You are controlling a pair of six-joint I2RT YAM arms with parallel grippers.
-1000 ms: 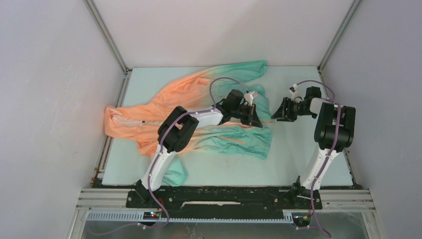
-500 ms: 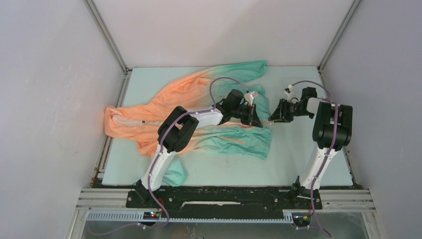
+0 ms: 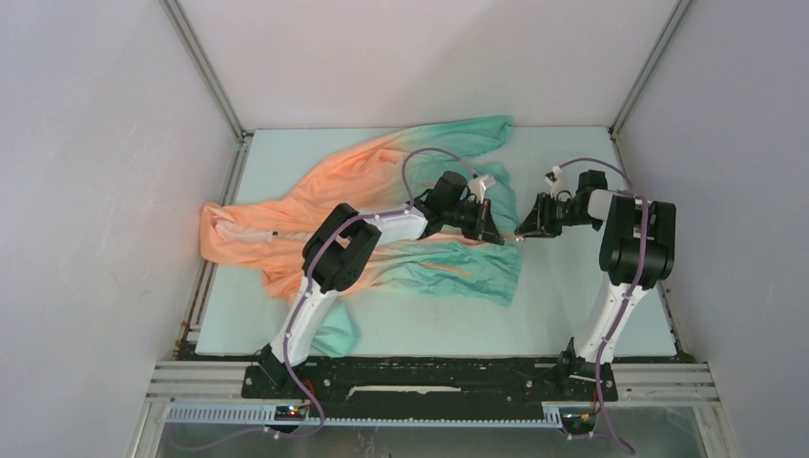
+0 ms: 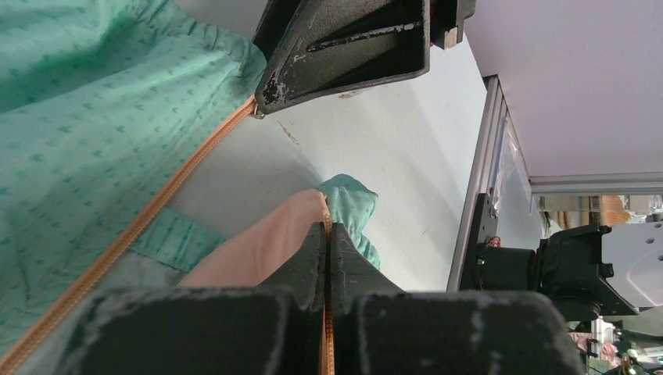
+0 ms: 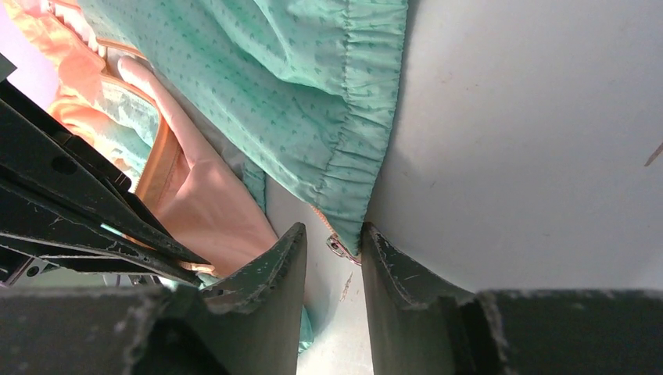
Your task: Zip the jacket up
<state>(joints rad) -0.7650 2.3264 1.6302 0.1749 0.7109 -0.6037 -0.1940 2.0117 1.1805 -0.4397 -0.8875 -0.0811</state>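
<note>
the jacket [image 3: 353,176] lies crumpled across the left and middle of the bench [image 3: 572,305]. it is thin and wrinkled, peach-orange at its left side fading to teal-green toward the right, with one teal sleeve reaching the far edge. its front is unzipped: in the left wrist view an orange zipper tape [image 4: 156,203] runs along a teal, dotted panel. the left end effector [image 4: 327,242] sits at the jacket's right hem, fingers pressed together on a peach strip of the other front edge. just to its right, the right end effector [image 5: 330,238] is at the gathered teal hem, fingers narrowly spread with the small metal zipper end [image 5: 342,248] between them, not clamped.
</note>
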